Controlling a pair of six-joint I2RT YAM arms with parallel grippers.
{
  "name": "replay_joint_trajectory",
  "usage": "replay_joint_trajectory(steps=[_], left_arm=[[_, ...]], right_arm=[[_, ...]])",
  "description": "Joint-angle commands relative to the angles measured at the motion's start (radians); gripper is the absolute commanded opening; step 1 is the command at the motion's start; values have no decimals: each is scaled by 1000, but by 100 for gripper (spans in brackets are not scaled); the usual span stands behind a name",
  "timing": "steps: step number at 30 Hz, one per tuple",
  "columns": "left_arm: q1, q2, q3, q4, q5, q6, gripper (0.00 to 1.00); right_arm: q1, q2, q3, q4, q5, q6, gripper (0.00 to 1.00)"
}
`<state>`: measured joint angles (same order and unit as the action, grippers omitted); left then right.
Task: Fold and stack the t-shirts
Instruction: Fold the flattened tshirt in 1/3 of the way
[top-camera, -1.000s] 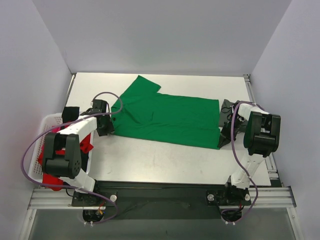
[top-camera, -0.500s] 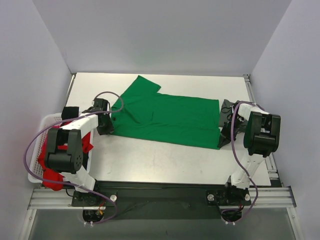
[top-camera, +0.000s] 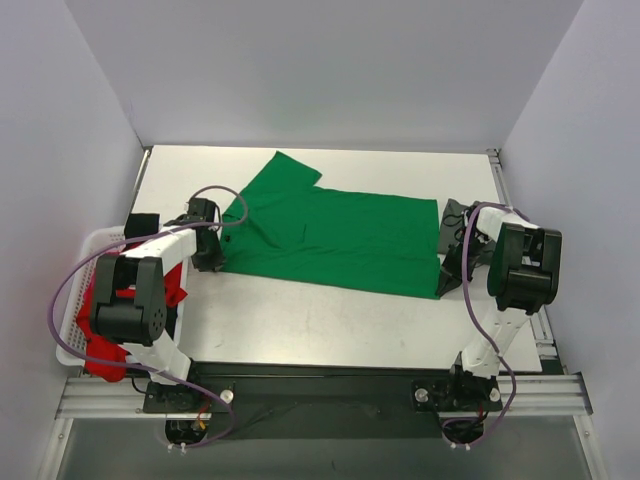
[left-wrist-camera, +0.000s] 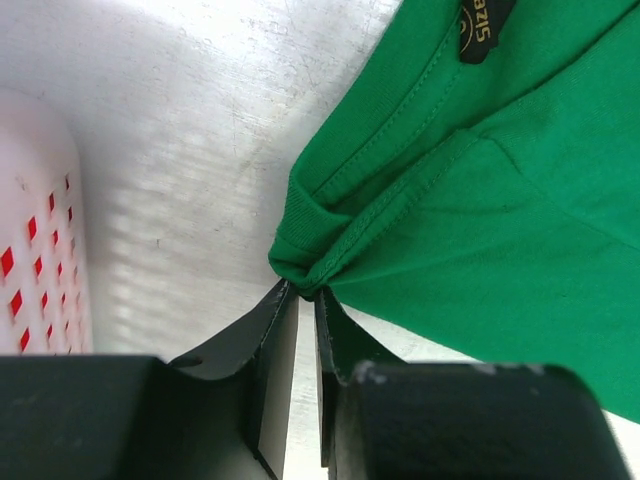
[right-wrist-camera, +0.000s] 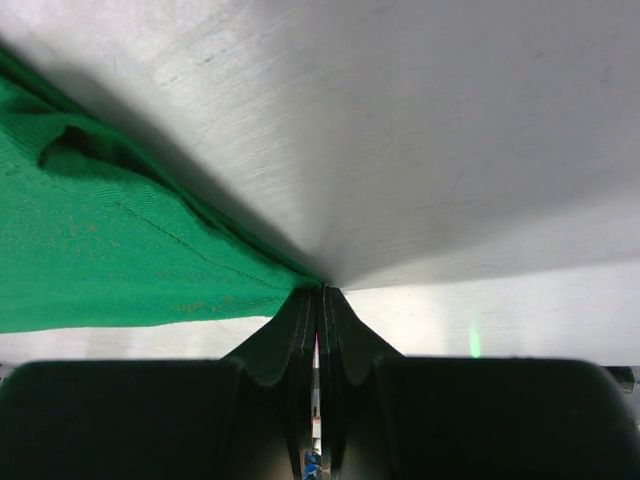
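Note:
A bright green t-shirt (top-camera: 340, 235) lies spread flat across the middle of the table, one sleeve pointing to the far side. My left gripper (top-camera: 212, 262) is at its left edge. In the left wrist view the gripper (left-wrist-camera: 302, 292) has its jaws pinched on a bunched fold of the green t-shirt (left-wrist-camera: 500, 200) near the collar label. My right gripper (top-camera: 445, 283) is at the shirt's near right corner. In the right wrist view it (right-wrist-camera: 322, 288) is shut, with the thin corner of the green t-shirt (right-wrist-camera: 100, 250) running into its tips. A red t-shirt (top-camera: 100, 355) lies in the basket.
A white lattice basket (top-camera: 75, 270) stands at the table's left edge, close to the left arm; its wall (left-wrist-camera: 40, 220) shows in the left wrist view. A black cloth (top-camera: 140, 225) sits at its far end. Purple cables loop over both arms. Walls enclose the table.
The left jaws have closed in on the green shirt's bunched edge. The left arm's elbow has shifted a little. The right arm has not moved.

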<state>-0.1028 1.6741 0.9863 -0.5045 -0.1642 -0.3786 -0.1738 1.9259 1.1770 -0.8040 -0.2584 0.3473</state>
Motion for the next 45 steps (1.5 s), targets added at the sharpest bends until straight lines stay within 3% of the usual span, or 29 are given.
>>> replay_joint_trajectory(steps=[1,9,13,19,23,32,37,45], left_arm=[[14,-19,20,-25,-63,26,23],[-66,-63,83,-75,-40,23,56],[-118,-89,140,-115,-28,-9,62],[-169,-117,213,-198,-26,-45,68],[-175,-116,221,-169,-2,-45,69],[-178,41,213,89,189,-62,69],[-178,105,151,211,227,-77,69],[-178,101,20,218,206,-75,69]], right_arm=[[-16,-33,-8,-35,84,-7,0],[-15,-60,-11,-50,74,-14,2],[-10,-106,-11,-72,68,-18,42],[28,-183,27,-122,79,-18,57],[100,-196,91,-130,51,-14,60],[250,-7,260,-43,-91,1,61],[280,61,230,12,-113,2,61],[300,64,93,48,-99,10,61]])
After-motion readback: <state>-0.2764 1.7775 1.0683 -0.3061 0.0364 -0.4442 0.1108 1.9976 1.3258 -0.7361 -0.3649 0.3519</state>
